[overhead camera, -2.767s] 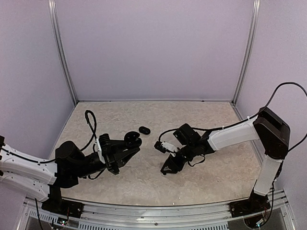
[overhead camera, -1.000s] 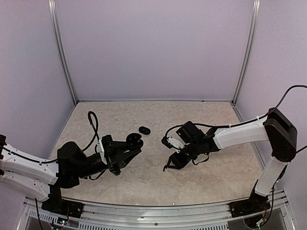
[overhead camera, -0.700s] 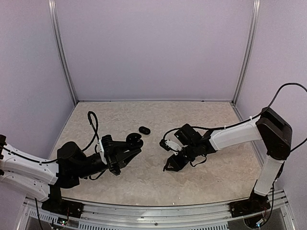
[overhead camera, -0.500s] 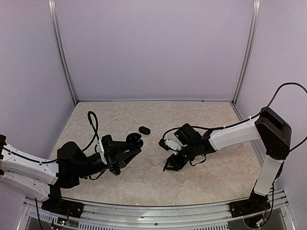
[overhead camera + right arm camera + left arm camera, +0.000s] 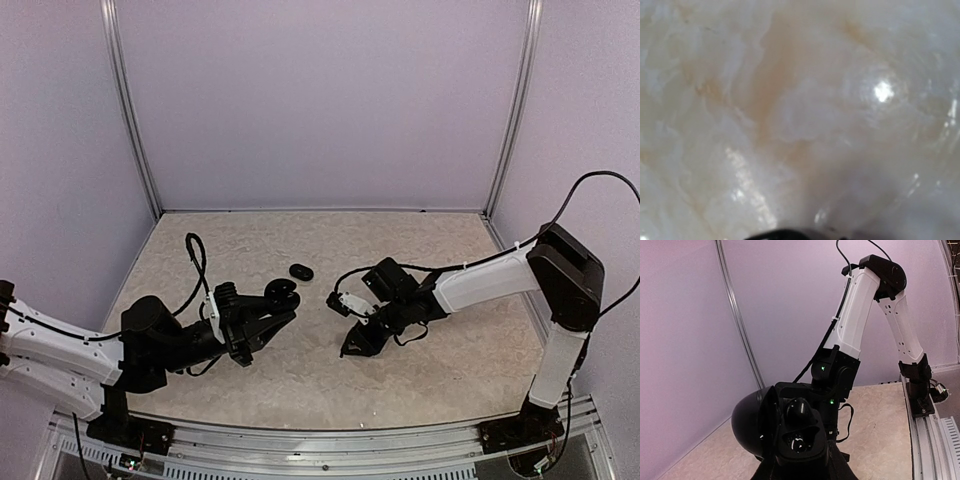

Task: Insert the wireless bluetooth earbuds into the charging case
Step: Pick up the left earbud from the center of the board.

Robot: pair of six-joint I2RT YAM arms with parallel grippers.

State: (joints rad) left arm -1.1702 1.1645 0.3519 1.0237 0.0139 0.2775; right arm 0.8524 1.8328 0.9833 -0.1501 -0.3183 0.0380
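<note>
The charging case (image 5: pixel 278 292) is a glossy black shell, held well above the table with my left gripper (image 5: pixel 272 302) shut on it. In the left wrist view the case (image 5: pixel 790 432) stands open, its lid (image 5: pixel 751 420) swung left. One earbud (image 5: pixel 799 410) sits in the upper socket, and the lower socket shows only a glint. My right gripper (image 5: pixel 352 347) points down at the table right of the case, and its jaws are hidden. The right wrist view shows only blurred table up close. A small black oval thing (image 5: pixel 300 271) lies behind the case; I cannot tell if it is the other earbud.
The marbled table (image 5: pixel 440 380) is walled in purple on three sides, with metal posts (image 5: pixel 135 120) at the back corners. A metal rail (image 5: pixel 330 455) runs along the near edge. A cable loop (image 5: pixel 190 255) rises off my left arm.
My right gripper has shifted a little left toward the case and stays low over the table. The left arm and the open case have held still over the last second.
</note>
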